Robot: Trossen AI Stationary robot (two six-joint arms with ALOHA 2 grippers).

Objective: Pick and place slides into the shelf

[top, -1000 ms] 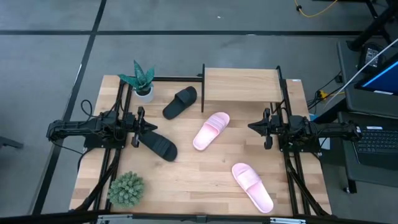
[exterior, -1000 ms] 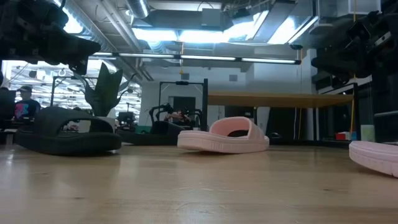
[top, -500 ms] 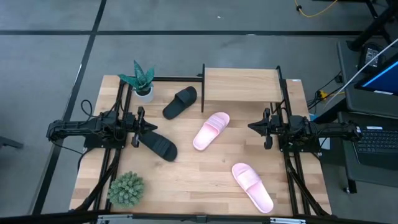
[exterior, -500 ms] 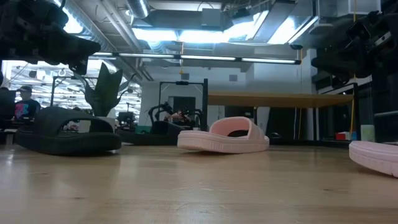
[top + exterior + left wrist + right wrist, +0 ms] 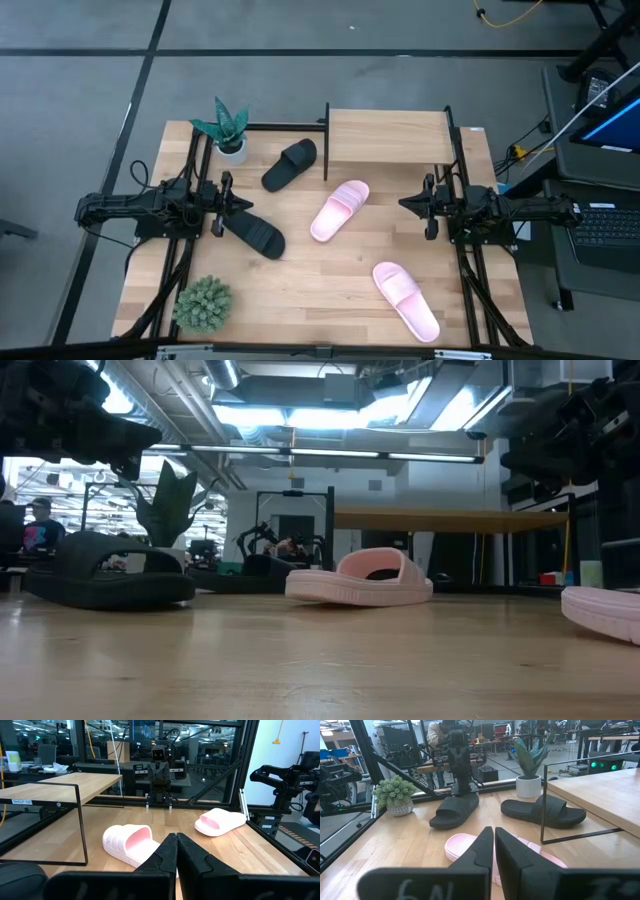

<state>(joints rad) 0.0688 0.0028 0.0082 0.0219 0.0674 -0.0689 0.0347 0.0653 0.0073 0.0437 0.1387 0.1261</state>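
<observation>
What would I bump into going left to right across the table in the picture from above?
Left end effector → black slide → pink slide → other pink slide → right end effector

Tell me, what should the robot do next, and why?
Probably open the right claw and reach for the pink slide in the middle of the table. All four slides lie on the table, the shelf is bare, both claws are shut and holding nothing, and that slide lies close to the shelf.
</observation>
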